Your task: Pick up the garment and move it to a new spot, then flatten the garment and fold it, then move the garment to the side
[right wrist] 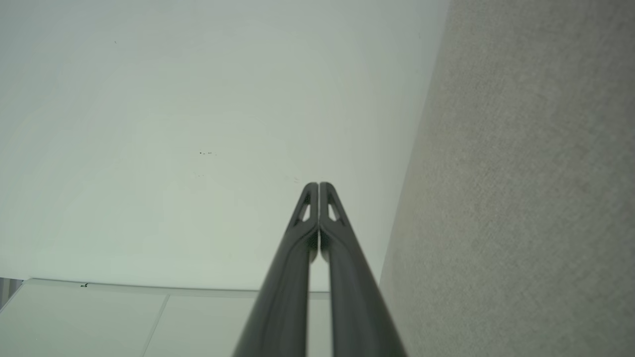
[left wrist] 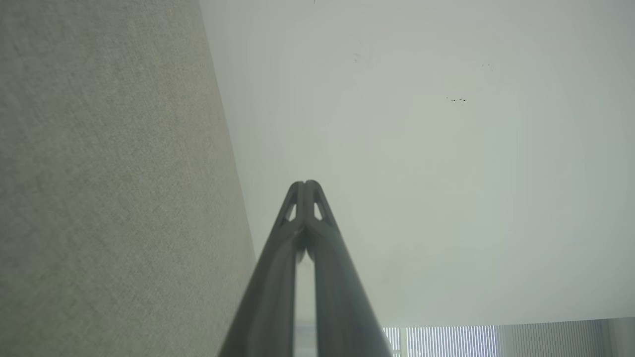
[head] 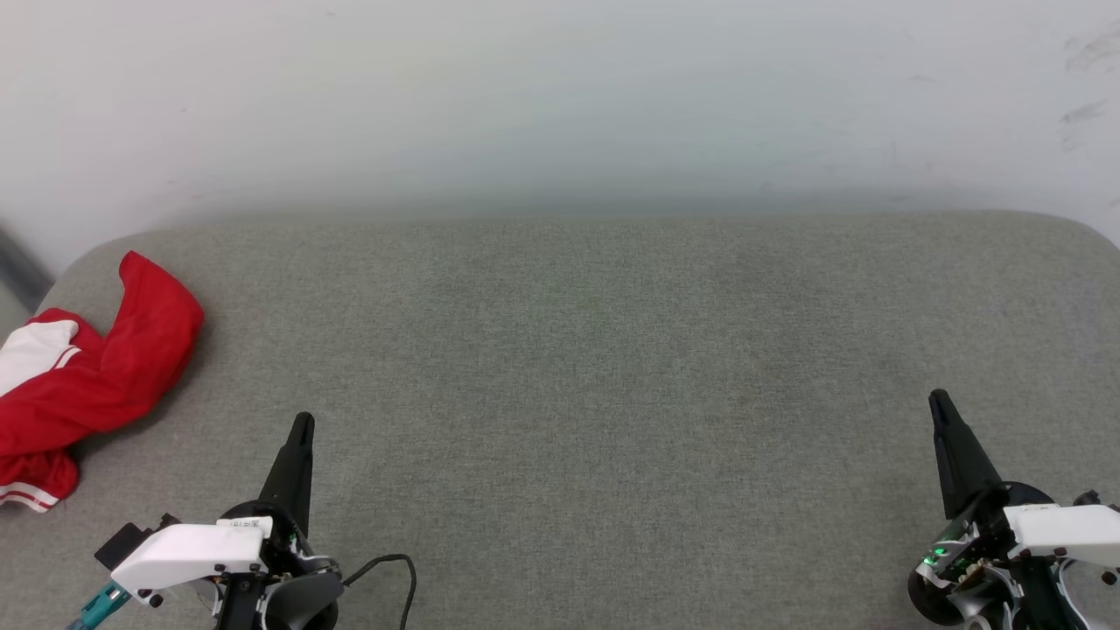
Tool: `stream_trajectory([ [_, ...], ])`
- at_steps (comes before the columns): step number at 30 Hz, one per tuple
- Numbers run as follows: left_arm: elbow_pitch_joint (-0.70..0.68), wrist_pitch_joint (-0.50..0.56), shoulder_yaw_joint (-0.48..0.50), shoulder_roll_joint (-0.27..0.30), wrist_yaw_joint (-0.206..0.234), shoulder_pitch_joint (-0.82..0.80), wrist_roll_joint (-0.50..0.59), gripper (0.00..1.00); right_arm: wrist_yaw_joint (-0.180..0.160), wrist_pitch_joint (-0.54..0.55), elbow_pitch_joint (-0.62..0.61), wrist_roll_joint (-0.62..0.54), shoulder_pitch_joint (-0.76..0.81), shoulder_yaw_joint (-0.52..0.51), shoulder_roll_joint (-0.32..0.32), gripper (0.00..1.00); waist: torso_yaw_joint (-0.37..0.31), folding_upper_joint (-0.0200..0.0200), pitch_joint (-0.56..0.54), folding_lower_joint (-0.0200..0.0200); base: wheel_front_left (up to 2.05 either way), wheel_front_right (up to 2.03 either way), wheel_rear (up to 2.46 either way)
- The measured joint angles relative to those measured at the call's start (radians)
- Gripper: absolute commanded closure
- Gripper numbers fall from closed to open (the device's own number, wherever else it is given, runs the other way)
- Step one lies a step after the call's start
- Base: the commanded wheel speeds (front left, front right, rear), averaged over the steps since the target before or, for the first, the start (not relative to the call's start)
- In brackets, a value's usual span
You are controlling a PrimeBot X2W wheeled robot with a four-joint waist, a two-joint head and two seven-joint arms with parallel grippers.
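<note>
Looking down, I see a grey woven cushion [head: 577,350] with rounded far corners, set against a pale, scuffed wall [head: 560,105]. The garment [head: 96,376] lies crumpled at the cushion's left edge, near its far left corner. It is red cloth bunched in folds, with a white sleeve edged in red stripes at the left and red-and-white striped trim at its near end. My left gripper [head: 302,424] hangs over the cushion's near left part, fingers pressed together, empty, apart from the garment. A black cable [head: 398,569] loops beside its base. My right gripper [head: 939,402] sits over the cushion's near right part, fingers likewise together and empty.
</note>
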Motion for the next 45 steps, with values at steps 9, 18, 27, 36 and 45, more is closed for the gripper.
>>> stream_trajectory([
  [9, 0.0, 0.0, 0.0, 0.0, 0.0, 0.0, 0.0, 1.0, 0.0, 0.0, 0.0, 0.0, 0.0, 0.0, 0.0, 1.0, 0.0, 0.0, 0.0, 0.0, 0.0, 0.0, 0.0],
  [18, 0.0, 0.0, 0.0, 0.0, 0.0, 0.0, 0.0, 1.0, 0.0, 0.0, 0.0, 0.0, 0.0, 0.0, 0.0, 1.0, 0.0, 0.0, 0.0, 0.0, 0.0, 0.0, 0.0],
  [27, 0.005, 0.0, -0.001, 0.0, 0.0, 0.002, 0.0, 0.0, 0.0, 0.0, 0.004, 0.0, 0.002, 0.0, 0.0, 0.0, 0.0, 0.0, 0.0, 0.0, 0.0, 0.0, 0.0],
  [36, 0.011, -0.033, -0.046, -0.003, 0.001, 0.025, 0.0, 0.0, 0.0, -0.028, -0.002, -0.006, 0.032, 0.009, 0.001, 0.0, 0.0, 0.0, 0.001, 0.0, 0.0, 0.0, 0.0],
  [45, -0.02, -0.076, -0.089, -0.003, 0.001, 0.019, 0.027, 0.0, 0.0, -0.074, -0.031, -0.054, 0.044, 0.029, -0.001, 0.0, 0.0, 0.0, 0.002, 0.0, 0.0, 0.0, 0.0],
])
